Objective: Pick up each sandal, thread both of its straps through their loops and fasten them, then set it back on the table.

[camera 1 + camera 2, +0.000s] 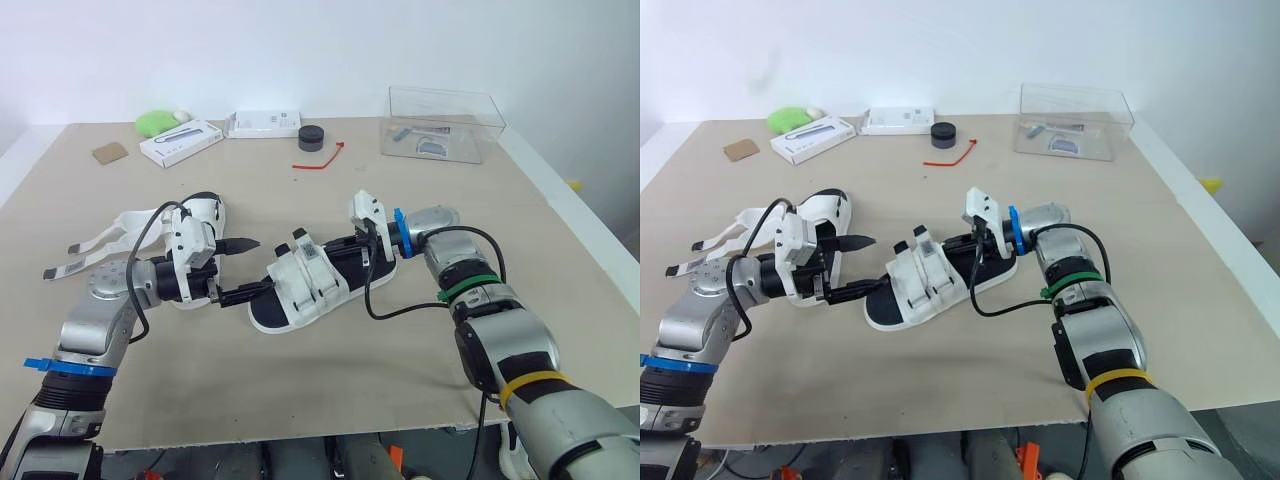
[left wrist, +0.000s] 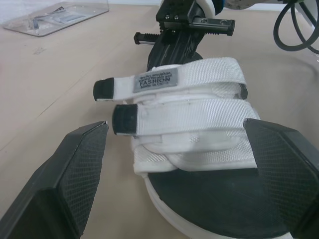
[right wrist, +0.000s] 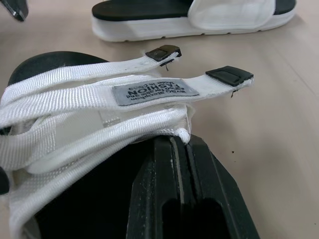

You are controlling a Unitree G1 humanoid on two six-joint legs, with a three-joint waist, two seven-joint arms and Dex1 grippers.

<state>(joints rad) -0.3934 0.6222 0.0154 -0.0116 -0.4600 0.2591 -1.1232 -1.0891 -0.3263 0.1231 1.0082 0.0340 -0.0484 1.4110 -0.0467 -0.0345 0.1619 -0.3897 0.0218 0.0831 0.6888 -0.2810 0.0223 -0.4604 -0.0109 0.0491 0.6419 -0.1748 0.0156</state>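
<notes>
White-strapped, lies mid-tabletop (image 1: pixel 330 390) as a sandal (image 1: pixel 300 285) stretched claw to claw: toe nearest the wide-open left claw (image 1: pixel 259 268), heel at the right claw (image 1: pixel 370 250), closed there.

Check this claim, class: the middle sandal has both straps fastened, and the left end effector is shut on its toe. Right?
Not quite. The left end effector is open, fingers flanking the toe of the middle sandal; the left wrist view shows it. Both straps are fastened.
</notes>
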